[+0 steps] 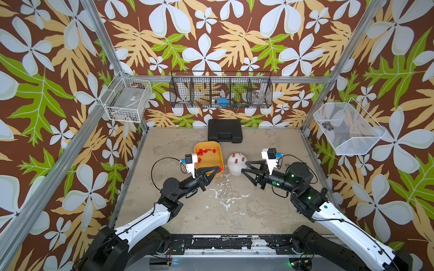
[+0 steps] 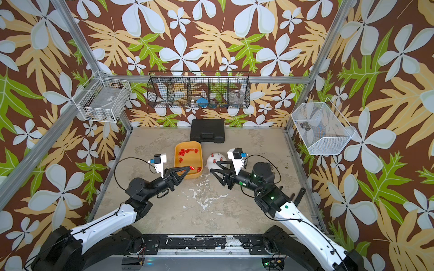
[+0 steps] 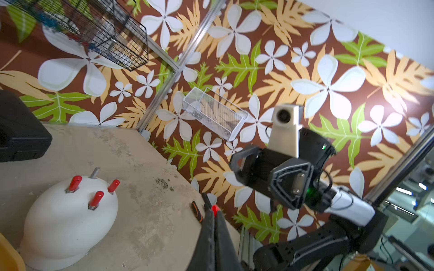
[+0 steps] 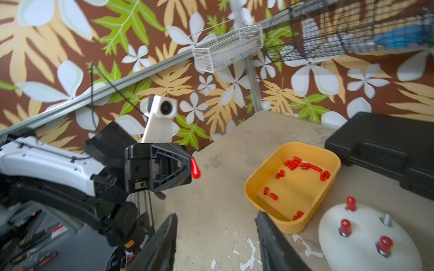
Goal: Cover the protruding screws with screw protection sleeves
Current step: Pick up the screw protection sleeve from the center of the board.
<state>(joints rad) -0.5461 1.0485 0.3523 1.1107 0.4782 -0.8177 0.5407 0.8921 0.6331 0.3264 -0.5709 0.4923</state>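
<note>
Brown wallpaper [image 1: 211,35] printed with pale flowers and green and tan leaves encloses a worn beige tabletop [image 1: 234,211]. Near the middle of the table stands a white dome [image 1: 232,170], smooth and rounded like half a ball. Four thin screws [image 4: 387,219] stick up from its top. Three of them wear bright red sleeves [image 3: 75,183], small glossy cylinders with rounded ends. A short collar of grey metal shows beneath each one. The fourth, a bare screw [image 3: 94,173], is a short silver-grey stud on the far side of the dome's crown, toward the back wall.

Just beside the dome, on the robot's left of it, sits a yellow plastic tub [image 1: 207,142] with rounded corners. Many loose sleeves [image 4: 303,165] lie scattered on its floor. Most are bunched near the far wall, and a few lie singly or in pairs nearer the front.

The left gripper [image 1: 220,168] hangs over the near end of the tub, on the side facing the dome. Its jaws are pressed together on one held sleeve [image 3: 215,208], whose red end pokes out past the fingertips. The right gripper [image 1: 243,167] is at the dome's right side, jaws spread apart with nothing between them. Neither finger touches the dome.

A closed black carry case [image 1: 225,130] lies by the back wall behind the tub. Wire baskets [image 1: 220,90] hang on the walls.
</note>
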